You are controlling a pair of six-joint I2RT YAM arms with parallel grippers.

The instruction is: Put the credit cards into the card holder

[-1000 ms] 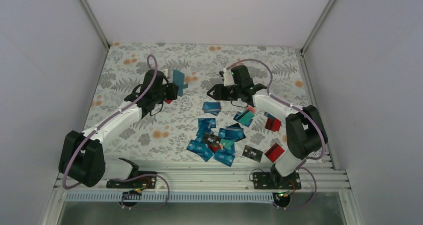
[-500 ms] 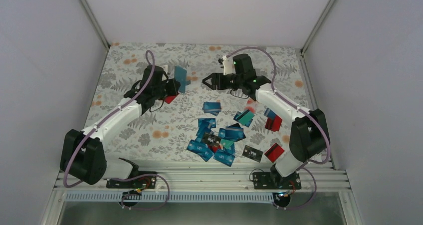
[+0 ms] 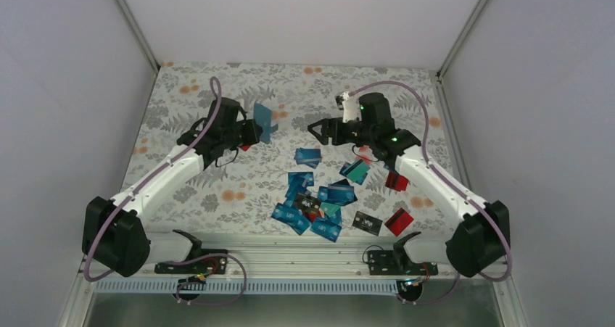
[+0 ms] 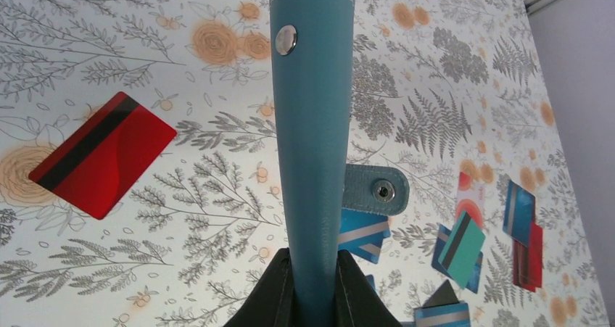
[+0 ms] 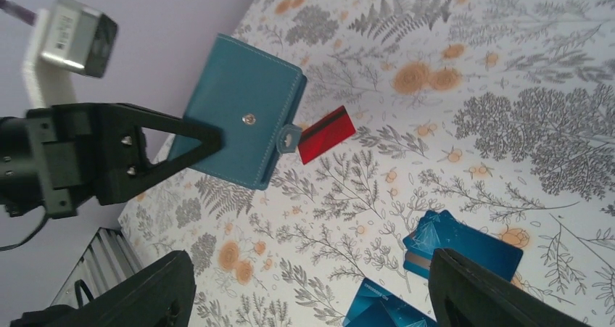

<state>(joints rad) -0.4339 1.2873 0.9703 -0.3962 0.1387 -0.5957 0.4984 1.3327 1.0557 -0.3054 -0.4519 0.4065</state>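
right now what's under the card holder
A red card with a black stripe lies on the floral table just past the edge of the card holder. The left gripper holds it raised; the spot straight beneath is covered.

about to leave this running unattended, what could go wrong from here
The left fingers pinch the card holder only at one edge; a push could tilt it or pull it loose.
The holder looks folded shut with its strap undone, so no pocket is exposed.
The right fingers are open and empty, and the credit cards lie flat and overlapping, hard to lift singly.
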